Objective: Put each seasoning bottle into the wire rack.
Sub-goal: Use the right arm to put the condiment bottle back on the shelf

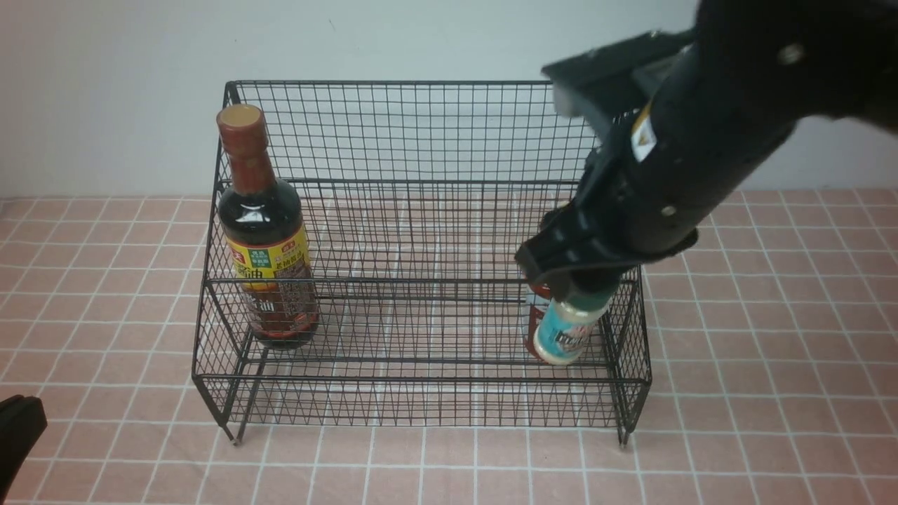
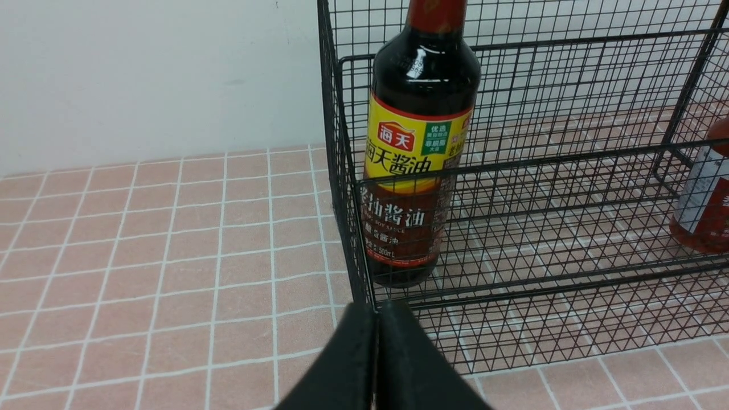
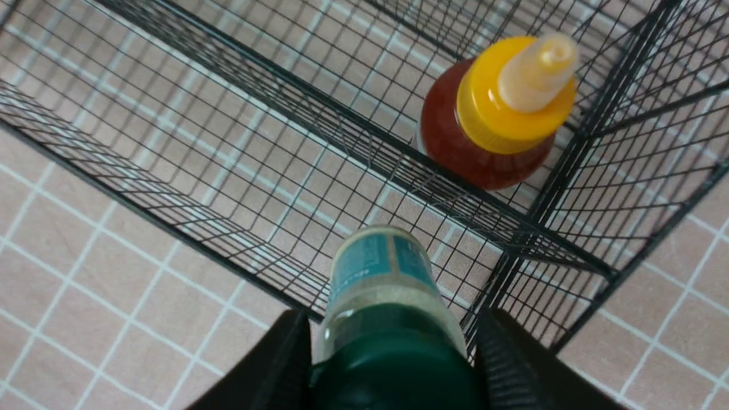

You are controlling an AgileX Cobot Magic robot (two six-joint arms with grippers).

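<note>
At far left, the left gripper (image 2: 376,319) rests with its jaws pressed together, empty, over the pink tiled surface (image 1: 105,294). The tall dark glass soy-sauce bottle (image 1: 265,238) stands upright at the left end of the black wire-mesh rack (image 1: 421,126). The glossy red squeeze bottle (image 3: 484,131) stands at the right end. Just in front of it, the right gripper (image 1: 570,279) clamps the tiny clear shaker (image 1: 567,330) by its green lid, tilted over the lower tier. Let go at this slant, its narrow base could topple on the open grid or knock the red bottle.

A tiled surface (image 1: 772,393) — pink squares, white grout — spreads beneath the right gripper (image 1: 565,273); beyond it rises a plain pale wall (image 1: 105,91), evenly lit.
</note>
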